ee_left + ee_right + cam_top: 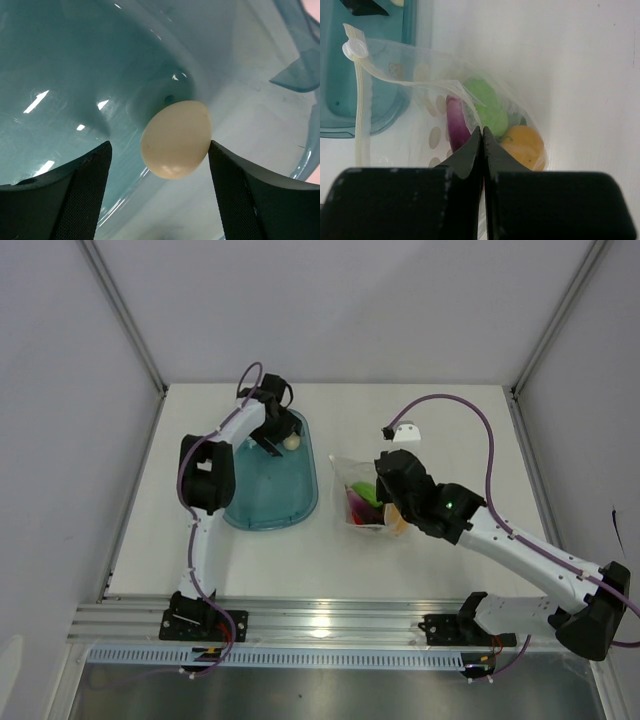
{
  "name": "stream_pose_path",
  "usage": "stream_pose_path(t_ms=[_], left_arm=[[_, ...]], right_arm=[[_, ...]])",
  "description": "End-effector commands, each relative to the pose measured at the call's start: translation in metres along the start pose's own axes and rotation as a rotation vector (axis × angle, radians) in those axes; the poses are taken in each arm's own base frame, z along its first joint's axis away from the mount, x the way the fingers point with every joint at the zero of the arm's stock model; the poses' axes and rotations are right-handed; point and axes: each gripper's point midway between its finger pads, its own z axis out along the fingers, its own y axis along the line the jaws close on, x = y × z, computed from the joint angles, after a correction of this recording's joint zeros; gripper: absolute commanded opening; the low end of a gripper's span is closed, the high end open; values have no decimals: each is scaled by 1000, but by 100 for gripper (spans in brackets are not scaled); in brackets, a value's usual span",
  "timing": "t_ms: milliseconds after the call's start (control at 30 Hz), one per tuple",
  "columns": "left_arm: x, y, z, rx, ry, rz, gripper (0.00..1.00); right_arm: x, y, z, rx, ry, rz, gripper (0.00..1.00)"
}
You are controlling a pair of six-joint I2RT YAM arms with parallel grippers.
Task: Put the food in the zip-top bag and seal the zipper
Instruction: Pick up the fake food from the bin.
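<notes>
Cream-white and smooth, the white ball (175,139) looks like a little egg. It lies inside the teal tub (75,60), close to the tub's curved wall. The left end effector (160,145) hangs right over it with its two black fingers spread wide, one on each side of the ball. One finger is right beside the ball, maybe touching it, and the other stands apart. Next to the tub, on the white desk (400,560), lies the zip-top bag (420,75), clear and crinkly with white round dots. Inside it sit the light green pod (487,107), the purple piece (455,125) and the yellow-orange piece (525,145). The zipper (362,115) is a pale strip along the bag's edge, and the bag's mouth gapes open. The right end effector (482,129) is pressed together, pinching the thin lip of the bag, with the food just past its tips.
</notes>
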Motion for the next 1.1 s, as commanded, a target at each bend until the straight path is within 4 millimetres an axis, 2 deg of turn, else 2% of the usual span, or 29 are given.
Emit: stream_pose_path(t_ms=[0,167,300,600,767,933,967,1000,1033,1067], left_arm=[[-6,1,-1,-13,-23,18,79],[-9,0,-1,-14,-40,6,78],[-8,0,1,-9,-39,-5,66],[-2,-3,1,14,-14,6,64],[-4,-3,1,28,-19,22,54],[-4,-4,1,31,-27,27,27],[-5,-4,1,35,-28,26,13],[-4,-4,2,37,-24,27,6],[-3,-4,0,49,-19,29,1],[-2,-4,-1,52,-15,30,1]], right_arm=[[-13,-2,-5,-4,-46,24,0],[-12,-3,-4,-2,-44,25,0],[-14,-4,-5,-2,-46,24,0],[-13,-6,-3,3,-45,29,0],[-14,-5,-4,-1,-48,35,0],[-15,-6,-6,0,-51,36,0],[-15,-6,-6,1,-52,38,0],[-15,-6,-6,1,-52,38,0],[-16,-6,-6,0,-54,40,0],[-16,-6,-6,0,-53,39,0]])
